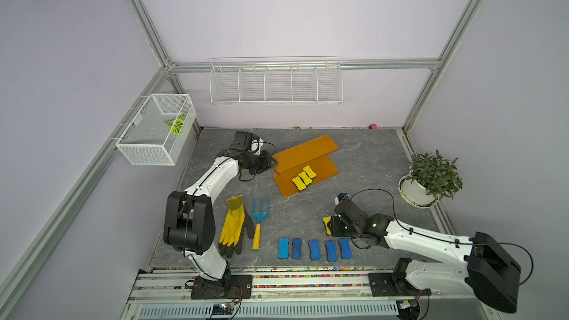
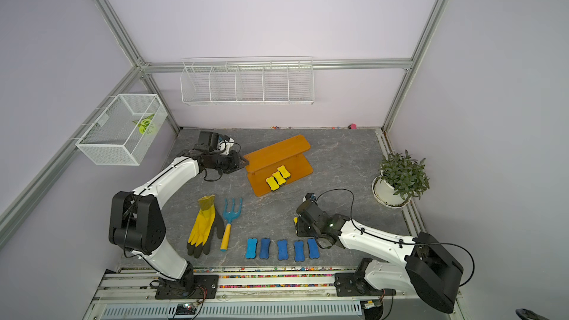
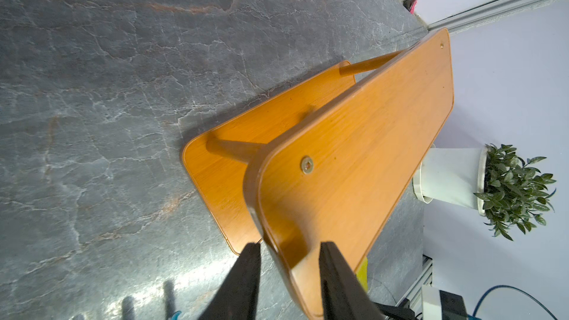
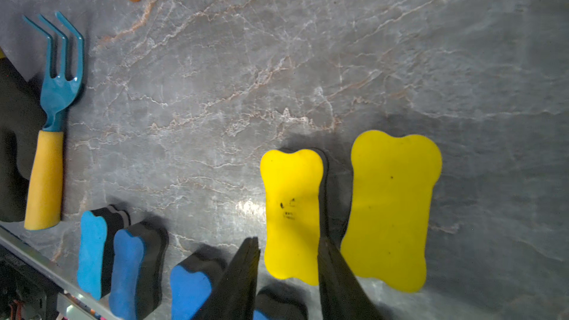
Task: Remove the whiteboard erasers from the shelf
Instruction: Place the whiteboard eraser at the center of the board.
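Left gripper [image 1: 272,161] at shelf [image 1: 304,149] end, three yellow erasers [image 1: 304,177] past it. Right gripper [image 1: 331,226] at one yellow eraser [image 1: 326,225], five blue erasers [image 1: 314,249] beside.

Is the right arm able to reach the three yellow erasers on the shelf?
Probably yes. The yellow erasers lie uncovered on the shelf's lower board, on the side facing the right gripper, with bare table between. The left gripper is at the shelf's far end, clear of them.

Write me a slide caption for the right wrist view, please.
Right pincer open astride one yellow eraser on the table, a second yellow eraser alongside, blue erasers nearby.
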Robot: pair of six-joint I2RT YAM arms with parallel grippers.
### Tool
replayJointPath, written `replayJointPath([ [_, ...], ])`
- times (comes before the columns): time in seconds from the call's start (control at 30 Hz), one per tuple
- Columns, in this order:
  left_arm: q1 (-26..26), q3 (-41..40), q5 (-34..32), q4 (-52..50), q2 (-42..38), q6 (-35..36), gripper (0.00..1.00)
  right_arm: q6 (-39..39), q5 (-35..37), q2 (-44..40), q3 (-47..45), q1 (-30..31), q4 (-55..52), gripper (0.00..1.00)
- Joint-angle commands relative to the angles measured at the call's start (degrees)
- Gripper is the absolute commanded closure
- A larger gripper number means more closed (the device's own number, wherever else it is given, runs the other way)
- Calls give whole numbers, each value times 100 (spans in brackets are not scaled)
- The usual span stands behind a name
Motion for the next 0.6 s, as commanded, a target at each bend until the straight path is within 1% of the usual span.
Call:
replayJointPath([
  [0.0,21,-58,74,56,-152,-11,63,-73,-128,149,-94,32,136,60],
  [0.37,22,-54,65,66,-136,-24,63,-81,-262,153,-70,35,191,59],
  [0.5,24,-66,66,66,-145,-20,63,-160,-130,57,17,28,-19,59],
  [0.57,20,-68,72,74,-150,-27,63,-321,-21,-74,88,-25,-109,59],
])
